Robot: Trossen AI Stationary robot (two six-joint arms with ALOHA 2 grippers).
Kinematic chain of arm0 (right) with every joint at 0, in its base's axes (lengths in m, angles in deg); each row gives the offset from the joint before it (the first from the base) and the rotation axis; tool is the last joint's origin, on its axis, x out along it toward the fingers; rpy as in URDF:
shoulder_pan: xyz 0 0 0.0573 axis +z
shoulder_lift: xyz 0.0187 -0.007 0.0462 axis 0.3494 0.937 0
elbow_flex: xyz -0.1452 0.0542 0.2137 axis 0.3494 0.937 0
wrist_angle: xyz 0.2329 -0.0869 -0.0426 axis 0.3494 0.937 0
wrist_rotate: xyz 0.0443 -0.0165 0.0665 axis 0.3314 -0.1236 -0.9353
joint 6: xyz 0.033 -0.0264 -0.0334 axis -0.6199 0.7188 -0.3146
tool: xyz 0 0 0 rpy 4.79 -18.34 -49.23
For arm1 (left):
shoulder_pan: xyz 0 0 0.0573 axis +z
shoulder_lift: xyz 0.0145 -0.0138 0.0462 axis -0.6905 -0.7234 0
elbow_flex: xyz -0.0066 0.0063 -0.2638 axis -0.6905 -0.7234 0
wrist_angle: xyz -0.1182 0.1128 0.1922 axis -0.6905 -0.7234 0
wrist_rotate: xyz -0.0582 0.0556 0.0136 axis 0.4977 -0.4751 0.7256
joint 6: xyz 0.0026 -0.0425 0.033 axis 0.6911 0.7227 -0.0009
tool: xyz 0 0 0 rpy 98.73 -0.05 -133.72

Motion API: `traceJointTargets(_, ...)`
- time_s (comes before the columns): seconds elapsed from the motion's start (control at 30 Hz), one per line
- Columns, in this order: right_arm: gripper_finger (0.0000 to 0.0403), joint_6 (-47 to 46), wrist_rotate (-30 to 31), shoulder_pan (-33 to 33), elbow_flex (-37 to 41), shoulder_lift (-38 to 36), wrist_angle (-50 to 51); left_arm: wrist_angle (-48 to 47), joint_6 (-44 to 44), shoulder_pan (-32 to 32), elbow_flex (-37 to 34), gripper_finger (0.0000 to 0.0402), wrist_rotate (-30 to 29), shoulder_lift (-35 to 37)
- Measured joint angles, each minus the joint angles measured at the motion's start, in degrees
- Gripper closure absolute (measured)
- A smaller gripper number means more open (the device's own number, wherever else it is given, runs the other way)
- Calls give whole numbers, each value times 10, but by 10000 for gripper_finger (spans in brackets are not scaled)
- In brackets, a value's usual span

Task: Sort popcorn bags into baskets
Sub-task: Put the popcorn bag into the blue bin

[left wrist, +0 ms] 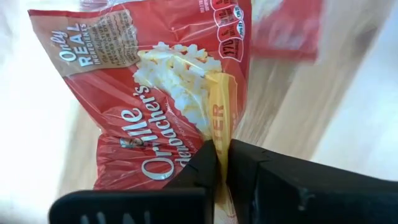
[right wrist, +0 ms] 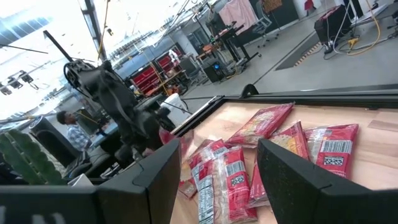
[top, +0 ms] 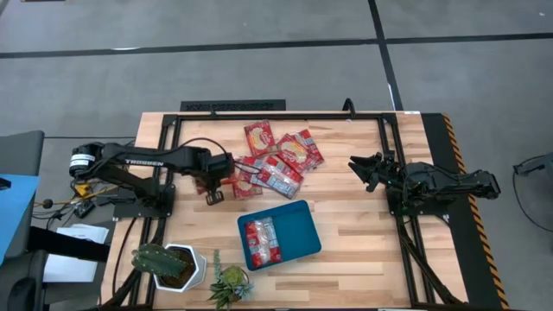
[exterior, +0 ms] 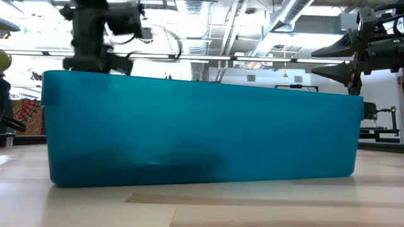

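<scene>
- Popcorn bag (left wrist: 168, 106) is pinched by its edge between the pressed-together fingers of the left gripper (left wrist: 222, 163); in the high view this bag sits at the nine o'clock edge of the loose pile (top: 276, 160), which lies just past the table's centre toward twelve o'clock.
- Grip looks thin: only a narrow fold of wrapper sits between the fingers, so the slick film could slip out on the lift, or the bag could swing and twist on the way over.
- Neighbouring bags lie clear below this one, so pulling it up should not drag or scatter them toward the table edge.
- Teal basket (top: 298, 220) lies at about six o'clock from the pile, with at least one bag (top: 262, 242) already lying in its nine o'clock half; a careless drop could land on the rim and slide out.
- Right gripper (top: 370, 170) waits at three o'clock of the pile, fingers part open and holding nothing.
- Wooden table (top: 363, 242) is pale planks; a cactus in a white pot (top: 164, 263) and a small green plant (top: 230, 283) stand near its seven o'clock corner.
- Beyond the table is grey floor, and the right wrist view shows a workshop hall with a person (right wrist: 73, 132) far off.
</scene>
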Motion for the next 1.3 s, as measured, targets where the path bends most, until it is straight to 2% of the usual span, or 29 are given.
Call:
traceJointTargets(0.17,168,0,0,0,0,0,0,-41,-35,-13,76,398,-30,0)
traceJointTargets(0.27,168,0,0,0,0,0,0,-34,-91,-26,117,399,-26,1)
traceJointTargets(0.47,168,0,0,0,0,0,0,56,-247,-66,176,399,-21,-7)
traceJointTargets(0.63,168,0,0,0,0,0,0,134,-402,-93,201,399,16,-24)
traceJointTargets(0.83,168,0,0,0,0,0,-2,156,-532,-124,250,393,37,-83)
traceJointTargets(1.03,168,0,-1,0,0,0,-2,150,-628,-153,321,396,43,-173)
traceJointTargets(1.3,168,0,-1,0,0,0,-1,116,-740,-171,409,394,80,-276)
